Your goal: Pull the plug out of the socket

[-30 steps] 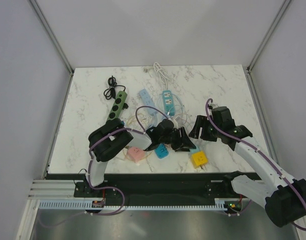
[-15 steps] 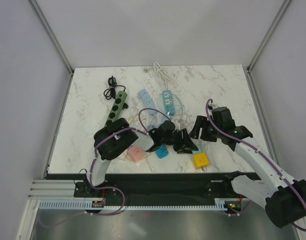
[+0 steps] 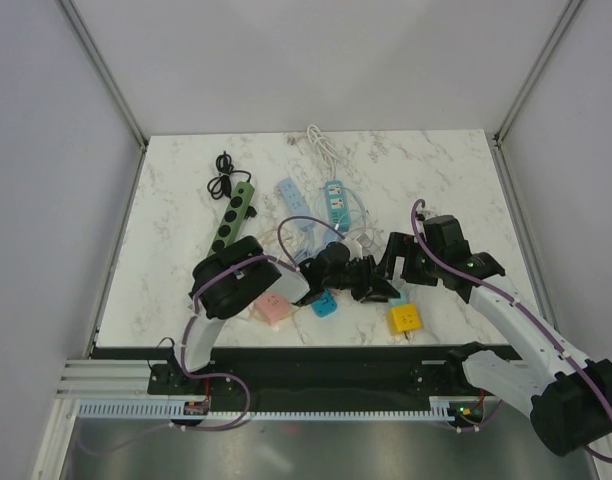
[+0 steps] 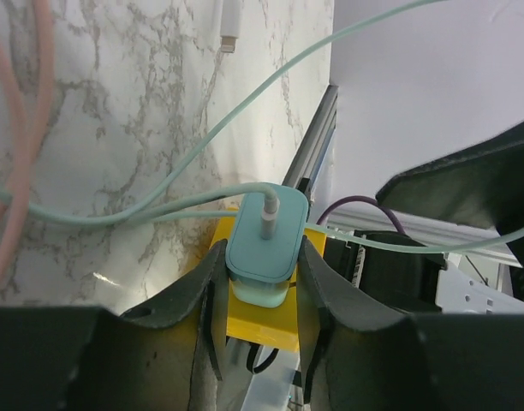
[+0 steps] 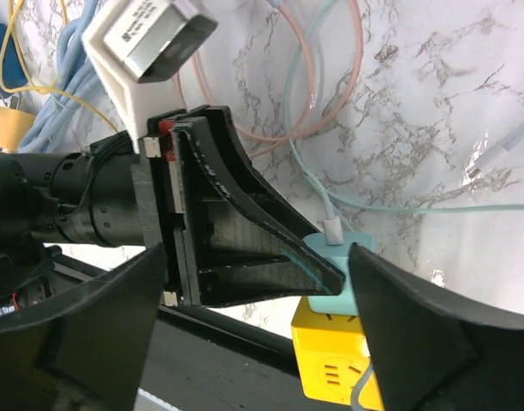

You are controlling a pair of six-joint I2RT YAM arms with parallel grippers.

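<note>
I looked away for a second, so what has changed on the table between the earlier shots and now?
The left end effector edged right toward the yellow socket and closed on the teal plug seated in it. The right end effector opened wider nearby, holding nothing. The plug is still in the socket; the green power strip and pink cube stayed put.

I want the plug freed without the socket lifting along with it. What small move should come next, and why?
Probably close the right gripper on the yellow socket to brace it. The left gripper has its jaws pressed on both sides of the teal plug, while the right jaws stand open nearby and nothing holds the socket down.
</note>
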